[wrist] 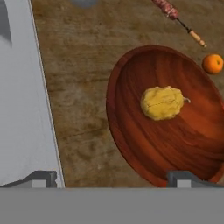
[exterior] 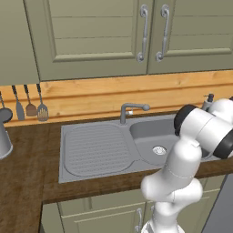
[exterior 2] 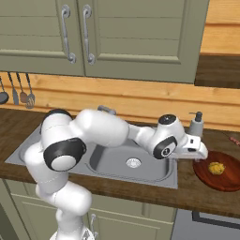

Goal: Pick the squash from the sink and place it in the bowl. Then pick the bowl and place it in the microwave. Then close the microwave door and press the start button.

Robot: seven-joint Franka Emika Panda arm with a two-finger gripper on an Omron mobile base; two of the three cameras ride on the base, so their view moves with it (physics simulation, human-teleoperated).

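Note:
The lumpy yellow squash [wrist: 162, 103] lies in the middle of the wide reddish-brown bowl [wrist: 131, 127], which stands on the wooden counter right of the grey steel sink [exterior: 98, 150]. In the right base view the squash [exterior 2: 215, 167] rests in the bowl [exterior 2: 204, 176] just right of my gripper [exterior 2: 197, 153]. My gripper [wrist: 113, 179] hangs open over the counter above the bowl's near left rim, with nothing between its fingertips [wrist: 41, 177]. The sink basin [exterior 2: 112, 164] holds just its drain ring. The microwave and its door are out of view.
An orange [wrist: 213, 64] and a skewer [wrist: 175, 15] lie on the counter beyond the bowl. A soap dispenser [exterior 2: 196, 124] stands behind my hand, and the curved faucet [exterior: 132, 109] rises behind the basin. Utensils [exterior: 29, 107] hang at the left wall. Green cabinet doors [exterior 2: 117, 33] are overhead.

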